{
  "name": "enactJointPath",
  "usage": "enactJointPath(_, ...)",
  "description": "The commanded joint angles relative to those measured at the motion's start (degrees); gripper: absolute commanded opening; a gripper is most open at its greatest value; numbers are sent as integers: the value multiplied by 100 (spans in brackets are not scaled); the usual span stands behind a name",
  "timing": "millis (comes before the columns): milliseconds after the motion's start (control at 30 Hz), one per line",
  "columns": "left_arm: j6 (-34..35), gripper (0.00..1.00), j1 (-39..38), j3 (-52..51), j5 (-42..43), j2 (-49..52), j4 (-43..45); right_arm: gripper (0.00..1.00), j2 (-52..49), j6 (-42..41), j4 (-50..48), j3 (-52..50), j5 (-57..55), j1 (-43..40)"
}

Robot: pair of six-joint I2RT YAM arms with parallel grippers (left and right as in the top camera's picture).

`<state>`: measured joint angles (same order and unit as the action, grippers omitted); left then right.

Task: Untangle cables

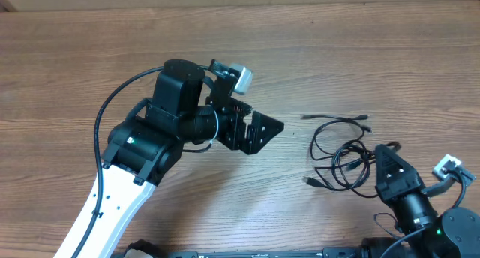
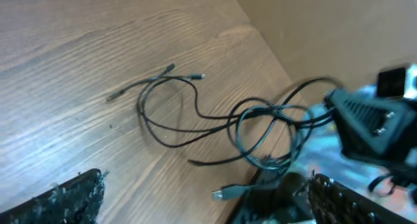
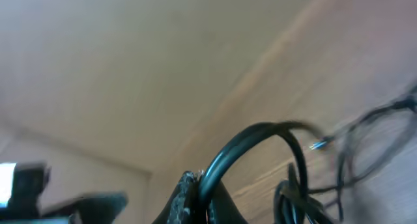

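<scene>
Cables [image 1: 349, 164] hang in one loose tangle from the right gripper, over the right of the wooden table [image 1: 225, 40], toward its near side, their loops crossing and plug ends trailing out to the left and far side. In the left wrist view one silver-tipped end [image 2: 199, 76] shows at the far side, but the tangle's right portion runs into the right gripper [image 1: 381, 154] and cannot be traced there. The left gripper [image 1: 259, 129] sits well left of the tangle, its fingers [image 2: 71, 198] set wide apart and holding nothing. The right gripper's tip is at the tangle's right edge; its jaws are shut on the cables. The right wrist view is badly blurred: a thick held cable [image 3: 260, 129] loops across it, and the fingers are cut off by the frame's bottom edge.
</scene>
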<state>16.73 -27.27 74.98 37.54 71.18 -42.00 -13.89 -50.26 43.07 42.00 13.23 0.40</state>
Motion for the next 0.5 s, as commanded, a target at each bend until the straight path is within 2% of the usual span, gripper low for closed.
enactJointPath(0, -916, 99, 24, 103, 109, -42, -90, 4, -13, 1222, -389, 72, 1056, -11)
enactJointPath(67, -1060, 92, 24, 103, 111, -42, -136, 4, -13, 1609, -555, 72, 1460, -11)
enactJointPath(133, -1300, 91, 24, 103, 214, -42, -181, 4, -13, 1871, -697, 72, 1801, -11)
enactJointPath(200, -1882, 90, 24, 103, 520, -42, -267, 4, -13, 2026, -804, 72, 2072, -11)
enactJointPath(300, -3047, 95, 24, 103, 905, -42, -520, 3, -13, 2076, -1021, 72, 2485, -11)
enactJointPath(467, -3952, 99, 24, 96, 901, -7, -682, 4, -13, 1950, -1633, 72, 3174, -11)
